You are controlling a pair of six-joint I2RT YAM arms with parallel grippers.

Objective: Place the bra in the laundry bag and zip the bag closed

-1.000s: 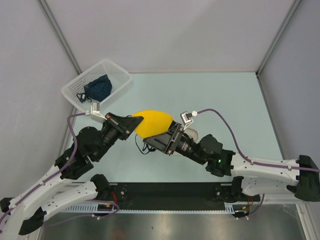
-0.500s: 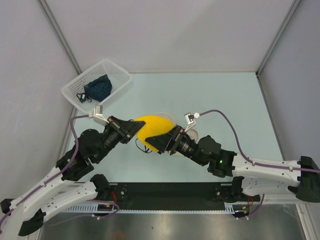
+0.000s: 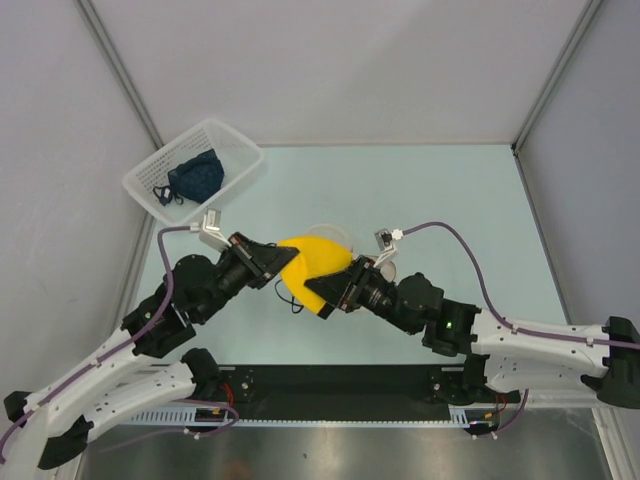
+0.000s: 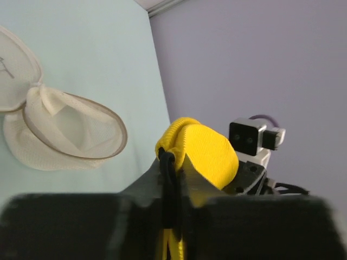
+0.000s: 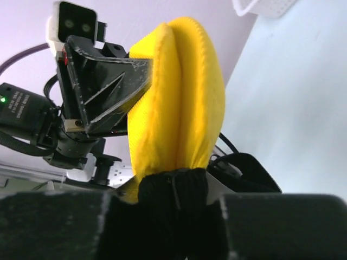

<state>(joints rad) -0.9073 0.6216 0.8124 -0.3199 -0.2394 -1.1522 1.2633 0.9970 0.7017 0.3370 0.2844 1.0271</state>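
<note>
The folded yellow bra hangs in the air between both arms, just in front of the cream mesh laundry bag. My right gripper is shut on the bra's lower end, where a black strap bunches between its jaws. My left gripper is at the bra's left edge; its jaws stand slightly apart, with the yellow edge and a black strap lying between them. In the left wrist view the laundry bag lies open on the table with its lid flipped back.
A white slatted basket at the back left holds a dark blue garment. Grey walls close in the pale green table on three sides. The left arm's fingers show close beside the bra in the right wrist view.
The right gripper has shut on the bra. The left jaws have loosened from a tight pinch. Both arms and the bra have shifted slightly down and towards the near edge.
</note>
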